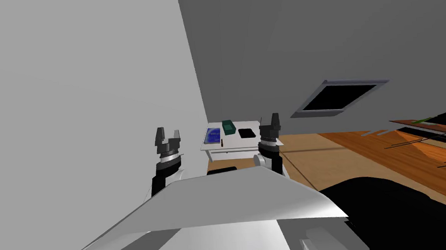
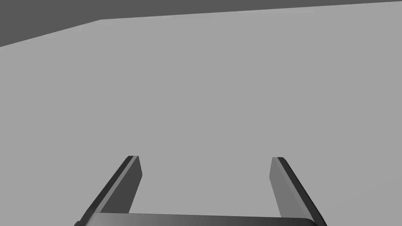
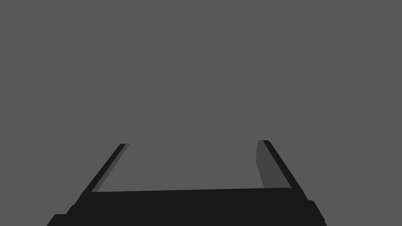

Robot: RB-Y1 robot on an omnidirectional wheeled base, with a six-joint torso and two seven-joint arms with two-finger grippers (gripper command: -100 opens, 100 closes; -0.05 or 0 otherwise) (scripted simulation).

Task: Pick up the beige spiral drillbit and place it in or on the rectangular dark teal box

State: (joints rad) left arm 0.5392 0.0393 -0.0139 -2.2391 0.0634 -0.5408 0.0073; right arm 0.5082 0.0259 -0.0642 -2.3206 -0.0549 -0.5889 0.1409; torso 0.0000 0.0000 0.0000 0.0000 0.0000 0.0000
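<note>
Left gripper: you will find it raised short of the white table and off to that table's left, in front of the light grey wall.
Left fingers: the two blades stand wide apart with nothing between them.
Right gripper: it is raised at much the same height, just off the table's right end as the head view lays it out.
Right fingers: these are also spread apart and hold nothing.
Drillbit: note a small, slender, dark-drawn piece lying on the tabletop near its front edge. It is too small for you to confirm a spiral or a beige colour. It lies well apart from both grippers.
Dark teal box: it sits at the back of the same tabletop, beyond the drillbit and apart from it.
Blue flat item: it lies on the table, just left of the drillbit.
Black flat item: it lies on the table, to the right of the box.
Table position: it stands against the corner where the light grey wall meets the darker one.
Floor: it is orange-brown wood, to the right of the table.
</note>
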